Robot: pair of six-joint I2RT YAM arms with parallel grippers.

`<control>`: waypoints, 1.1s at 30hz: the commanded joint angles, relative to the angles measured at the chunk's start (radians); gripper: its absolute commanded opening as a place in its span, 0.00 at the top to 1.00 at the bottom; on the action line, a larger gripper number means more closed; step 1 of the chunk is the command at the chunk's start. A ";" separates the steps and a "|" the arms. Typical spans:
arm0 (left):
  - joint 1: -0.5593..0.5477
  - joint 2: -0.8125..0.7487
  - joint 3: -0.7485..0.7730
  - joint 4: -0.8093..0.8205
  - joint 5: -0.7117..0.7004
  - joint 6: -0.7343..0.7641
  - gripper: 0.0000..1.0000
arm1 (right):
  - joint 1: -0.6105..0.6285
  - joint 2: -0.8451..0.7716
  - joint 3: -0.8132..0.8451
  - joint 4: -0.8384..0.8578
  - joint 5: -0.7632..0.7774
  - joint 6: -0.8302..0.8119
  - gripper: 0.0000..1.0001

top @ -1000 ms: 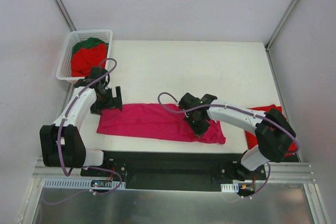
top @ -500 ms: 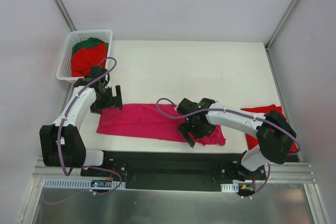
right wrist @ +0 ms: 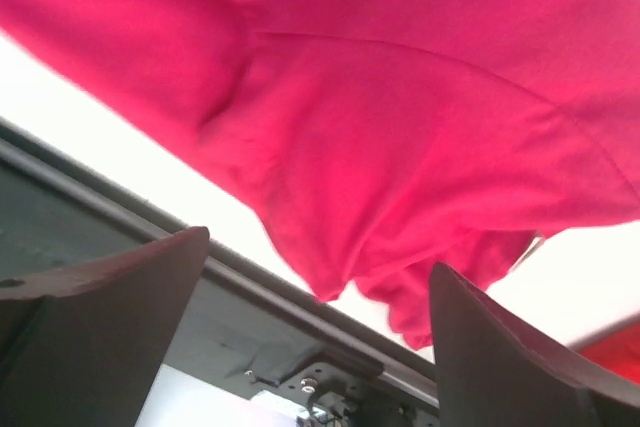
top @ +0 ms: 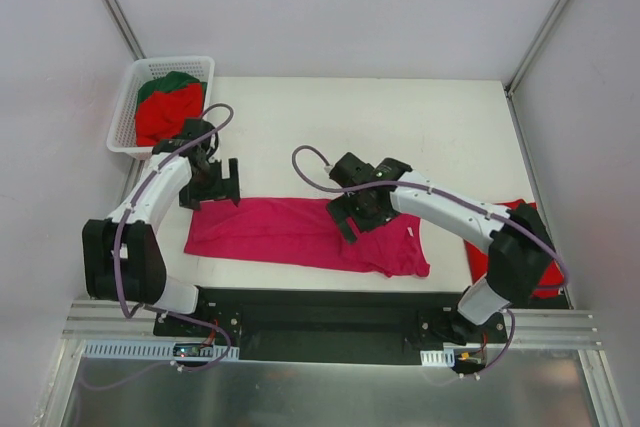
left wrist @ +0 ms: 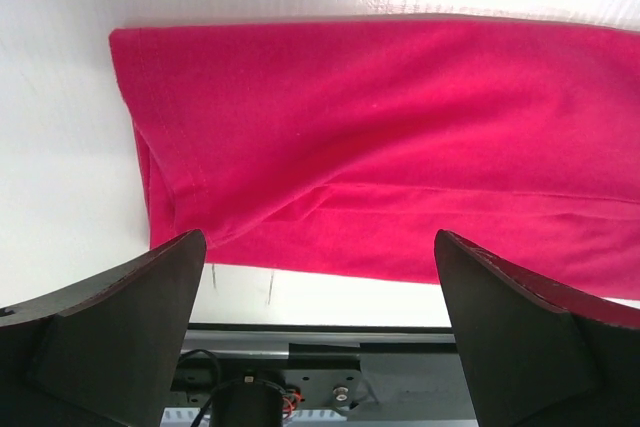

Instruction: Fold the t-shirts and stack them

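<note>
A magenta-pink t-shirt (top: 290, 232) lies folded into a long strip across the near part of the table. My left gripper (top: 220, 188) hovers open over the strip's far left corner, and the cloth (left wrist: 380, 137) fills the left wrist view beyond its spread fingers (left wrist: 110, 337). My right gripper (top: 345, 220) hangs open above the strip's right half with nothing between its fingers. In the right wrist view the rumpled right end (right wrist: 380, 107) lies below it. A bright red t-shirt (top: 505, 237) lies at the table's right edge, partly under the right arm.
A white lattice basket (top: 128, 87) at the back left holds a red shirt (top: 165, 115) and a dark green one (top: 172, 81). The black base rail (top: 320, 312) runs along the near edge. A corner of red cloth (right wrist: 615, 352) shows in the right wrist view.
My right gripper opened, let go of the magenta shirt's right half and drew back toward the far left. The left gripper shifted slightly to the far right, still open.
</note>
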 commanded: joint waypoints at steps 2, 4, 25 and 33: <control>-0.004 0.096 0.033 -0.015 -0.040 0.012 0.01 | -0.064 0.138 -0.003 0.047 -0.059 -0.041 0.04; -0.004 0.125 0.049 -0.015 -0.040 0.014 0.01 | -0.074 0.152 -0.008 0.060 -0.076 -0.043 0.04; 0.012 0.320 0.136 0.005 -0.134 0.026 0.13 | -0.074 -0.001 -0.192 0.091 -0.090 -0.023 0.04; 0.025 0.320 0.106 0.009 -0.166 0.032 0.44 | -0.083 0.002 -0.276 0.134 -0.107 -0.015 0.04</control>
